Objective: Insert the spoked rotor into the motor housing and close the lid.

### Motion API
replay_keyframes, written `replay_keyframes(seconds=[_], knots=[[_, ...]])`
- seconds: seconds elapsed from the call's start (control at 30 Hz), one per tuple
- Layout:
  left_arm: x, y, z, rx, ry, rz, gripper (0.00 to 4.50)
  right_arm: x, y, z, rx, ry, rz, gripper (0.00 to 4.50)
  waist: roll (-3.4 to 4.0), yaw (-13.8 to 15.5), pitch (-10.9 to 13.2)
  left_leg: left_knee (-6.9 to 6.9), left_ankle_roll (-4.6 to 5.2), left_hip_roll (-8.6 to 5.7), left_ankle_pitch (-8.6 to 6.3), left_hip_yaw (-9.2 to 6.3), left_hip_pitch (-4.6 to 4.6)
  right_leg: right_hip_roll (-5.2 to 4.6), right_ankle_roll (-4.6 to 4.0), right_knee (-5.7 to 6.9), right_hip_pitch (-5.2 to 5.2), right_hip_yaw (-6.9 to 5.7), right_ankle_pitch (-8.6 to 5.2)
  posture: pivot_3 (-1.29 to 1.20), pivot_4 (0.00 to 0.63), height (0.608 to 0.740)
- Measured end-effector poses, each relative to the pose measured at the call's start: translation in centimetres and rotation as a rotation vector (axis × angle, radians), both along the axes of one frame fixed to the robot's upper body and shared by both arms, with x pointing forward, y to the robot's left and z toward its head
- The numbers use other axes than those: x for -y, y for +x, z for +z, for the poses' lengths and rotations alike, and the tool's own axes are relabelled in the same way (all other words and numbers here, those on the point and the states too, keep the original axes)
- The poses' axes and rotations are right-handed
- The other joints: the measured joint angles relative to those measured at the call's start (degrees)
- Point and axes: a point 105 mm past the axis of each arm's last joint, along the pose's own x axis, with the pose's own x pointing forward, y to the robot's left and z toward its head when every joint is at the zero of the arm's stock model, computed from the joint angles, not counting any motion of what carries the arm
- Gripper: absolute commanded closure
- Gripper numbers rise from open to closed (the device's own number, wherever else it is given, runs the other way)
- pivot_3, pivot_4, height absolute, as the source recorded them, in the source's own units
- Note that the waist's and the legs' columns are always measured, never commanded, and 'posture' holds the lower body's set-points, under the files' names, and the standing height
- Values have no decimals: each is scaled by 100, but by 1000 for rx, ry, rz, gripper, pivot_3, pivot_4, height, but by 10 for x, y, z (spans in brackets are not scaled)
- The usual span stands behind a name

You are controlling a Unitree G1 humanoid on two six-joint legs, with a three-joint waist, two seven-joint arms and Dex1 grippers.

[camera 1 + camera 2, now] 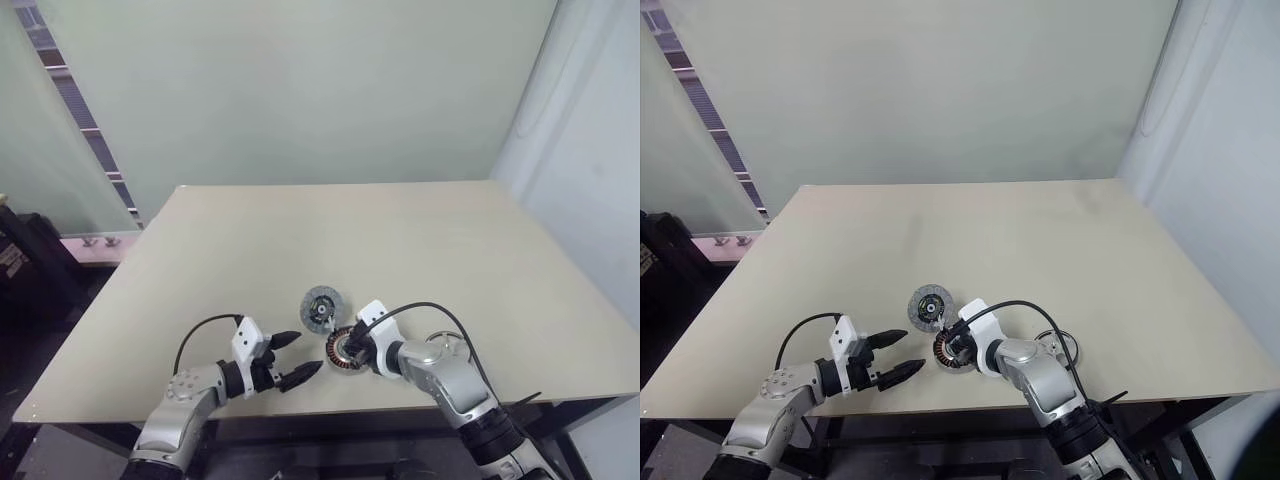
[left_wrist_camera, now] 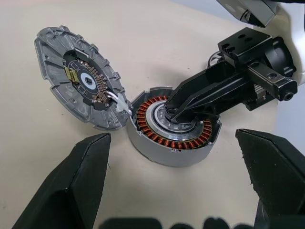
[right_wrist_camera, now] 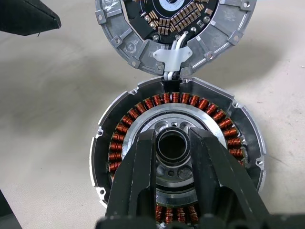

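Note:
The grey motor housing (image 2: pixel 159 153) lies on the table near the front edge. Its lid (image 2: pixel 78 83) stands open on the far side, joined by white wires, its circuit board showing. The stator, a ring of copper windings around a silver hub, sits inside the housing. My right gripper (image 3: pixel 172 145) reaches in from the right, shut on the dark tube at the stator's centre. My left gripper (image 1: pixel 308 353) hovers open just left of the housing, pointing at it, nothing between its fingers (image 2: pixel 90 181).
The beige table (image 1: pixel 300 240) runs far back and to both sides. Its front edge lies just below both grippers. The thin-rimmed spoked rotor lies on the table right of the right wrist.

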Motion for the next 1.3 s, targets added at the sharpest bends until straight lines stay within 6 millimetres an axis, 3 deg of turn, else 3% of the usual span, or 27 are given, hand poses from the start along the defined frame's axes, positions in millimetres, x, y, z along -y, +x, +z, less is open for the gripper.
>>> replay_keyframes(seconds=[0.03,0.2,0.7,0.8,0.97,1.3], knots=[[0,0,0,2,1,0,0,0,0,0,2,-4,1,3802,0,0,0,0,0,0,0,0,0,0,0,0,0,0,0,0,0,740],[0,0,0,5,6,-1,0,-1,-1,0,0,-3,14,2153,0,0,0,0,0,0,0,0,1,0,0,0,0,0,0,0,0,740],[2,0,0,6,11,-8,0,2,-1,14,22,8,7,2153,0,0,0,-1,-1,0,0,-1,-3,0,0,1,-3,-1,0,0,0,740],[2,0,0,8,11,-9,0,1,-1,14,24,11,6,2709,0,0,0,-1,-1,0,0,-1,-3,0,0,0,-3,-1,0,0,0,740],[2,1,0,9,11,-10,0,0,0,15,35,11,4,4482,0,0,0,-1,-1,0,0,-1,-3,0,0,0,-4,-1,0,0,0,740],[2,1,0,9,12,-11,0,-4,-1,4,32,-19,19,4482,0,0,0,-1,-1,0,0,0,-2,0,0,1,-4,-1,0,0,0,740]])
